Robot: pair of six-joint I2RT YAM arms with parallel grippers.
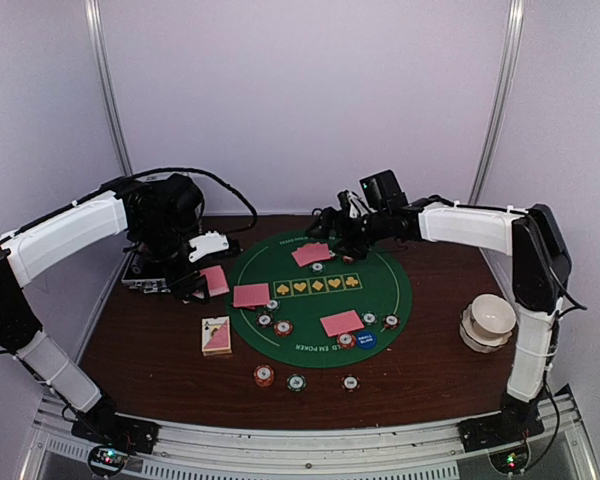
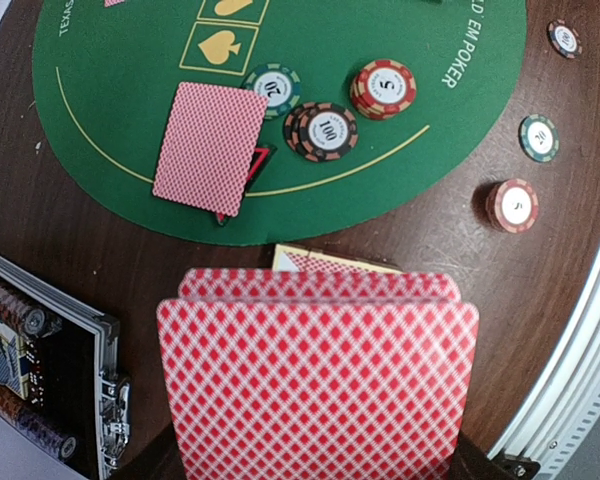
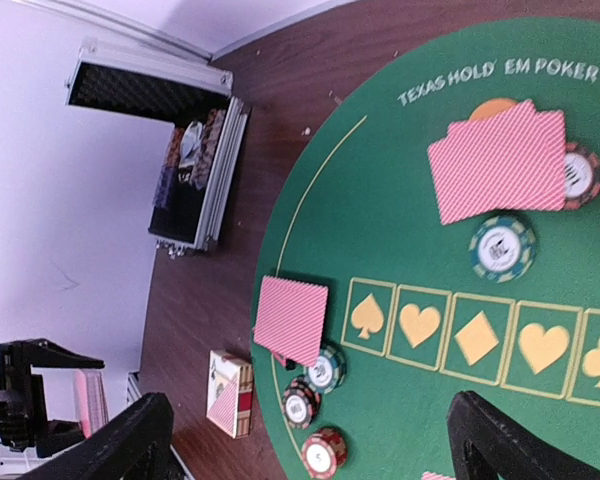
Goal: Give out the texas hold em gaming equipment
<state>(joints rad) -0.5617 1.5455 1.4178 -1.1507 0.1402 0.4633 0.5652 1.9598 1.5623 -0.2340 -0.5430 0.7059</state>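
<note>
A: Status on left gripper [image 1: 202, 284]?
B: Clamped on the held cards [image 2: 318, 370], pink-red backs to the wrist cam. Sitting just off the left edge of the mat [image 1: 385, 285], between mat and case [image 1: 143, 277]. Fingers hidden behind the stack (grip inferred, not seen directly).
A: Right gripper [image 3: 310, 400]?
B: Spread wide, nothing in it. Hovering over the far edge of the mat, close to the far pair [image 1: 312, 254].
A: Laid out so far?
B: Three face-down pairs: far pair, left pair [image 1: 251, 295] at the mat's left edge, near pair [image 1: 341, 323] at its near edge. Striped chips [image 2: 321, 131] beside each. Blue disc [image 1: 366, 339] by the near pair, orange disc [image 3: 495, 108] tucked under the far pair, triangle [image 2: 262, 160] peeking from under the left pair. Three loose chips [image 1: 296, 382] off the mat's near edge, on bare wood.
A: Step?
B: Dealing, by the look of it. No cards at the mat's right edge; suit squares [image 1: 318, 285] at mat centre bare too.
A: Next move?
B: Probably peeling cards off the held stack and getting them to the mat's right edge. Needs a handover to the open right gripper or a long reach across the mat. Thin edges, slick backs, so expect two cards lifting together. Keep clear of the chip stacks.
</note>
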